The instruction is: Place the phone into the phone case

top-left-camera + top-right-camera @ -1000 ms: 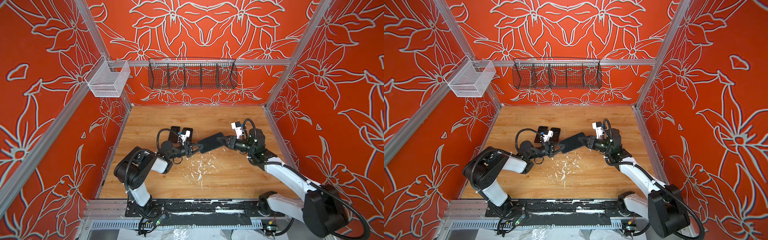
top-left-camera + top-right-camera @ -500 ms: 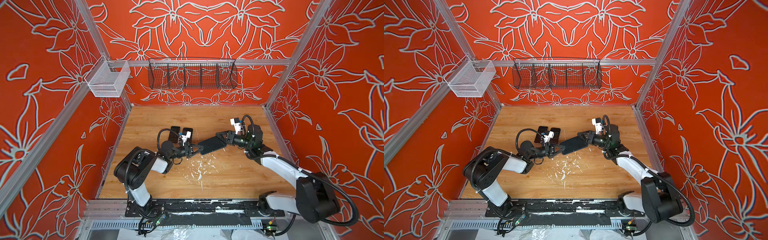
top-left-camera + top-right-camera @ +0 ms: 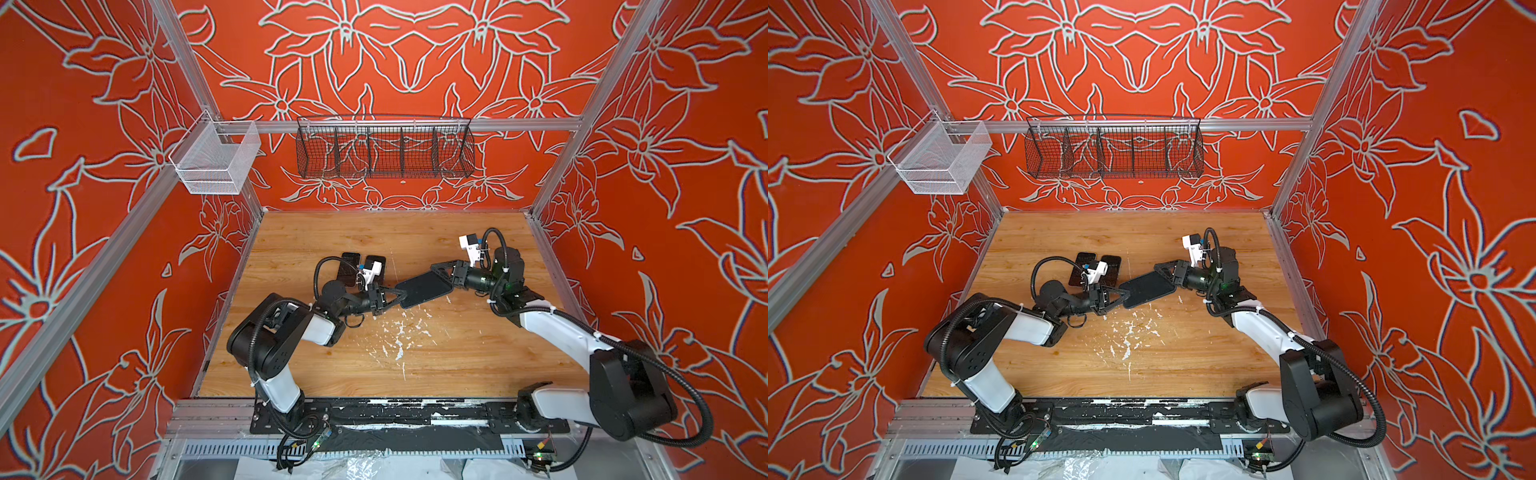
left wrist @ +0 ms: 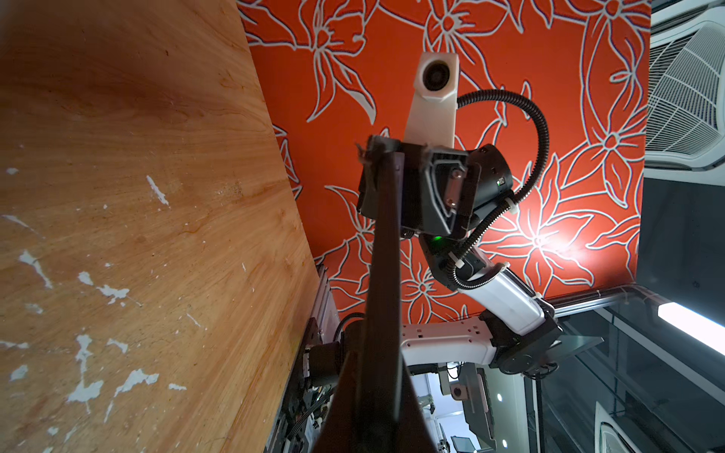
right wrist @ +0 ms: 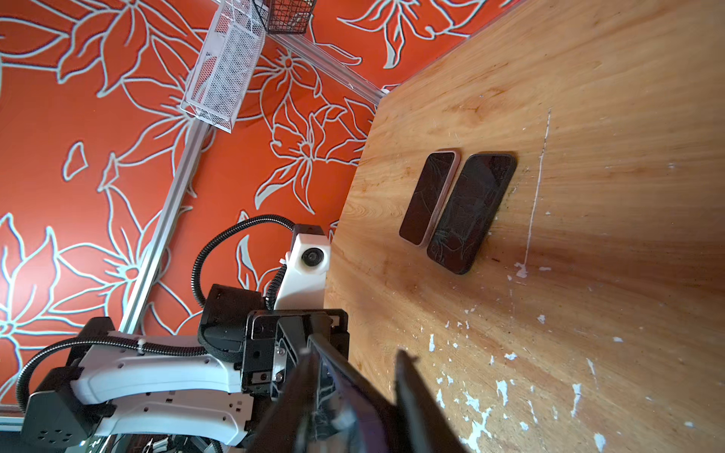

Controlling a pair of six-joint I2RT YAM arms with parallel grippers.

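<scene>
Top views / dark slab (image 3: 424, 287): this is the thing being worked on. It's held up over the middle of the table (image 3: 374, 232), slanting between the two arms in both top views. Phone or case, honestly can't tell.
Top views / left gripper (image 3: 397, 296): jaws pinched tight on the slab's end on its own side.
Top views / right gripper (image 3: 442, 270): fingers straddle the opposite end, but it's too small here to judge the grip.
Top views / two phones (image 3: 348, 268): flat on the table side by side, just behind the left gripper and partly hidden by its wrist camera.
Left wrist / dark slab (image 4: 386, 274): seen edge-on, a thin dark strip running from the left gripper (image 4: 376, 415) out to the right gripper (image 4: 388, 172), clear of the wood.
Left wrist / right gripper: one finger on either side of the strip's far end. Contact is hard to read.
Right wrist / right gripper (image 5: 353, 396): jaws parted around the dark slab (image 5: 333, 368). Bare wood shows between the slab and one finger (image 5: 412, 400), so that side isn't touching.
Right wrist / left gripper (image 5: 306, 333): clamped on the far end.
Right wrist / phones: pale-rimmed phone (image 5: 429, 196) and dark-rimmed phone (image 5: 470, 211) lie right up against each other, screens up, both cracked.
</scene>
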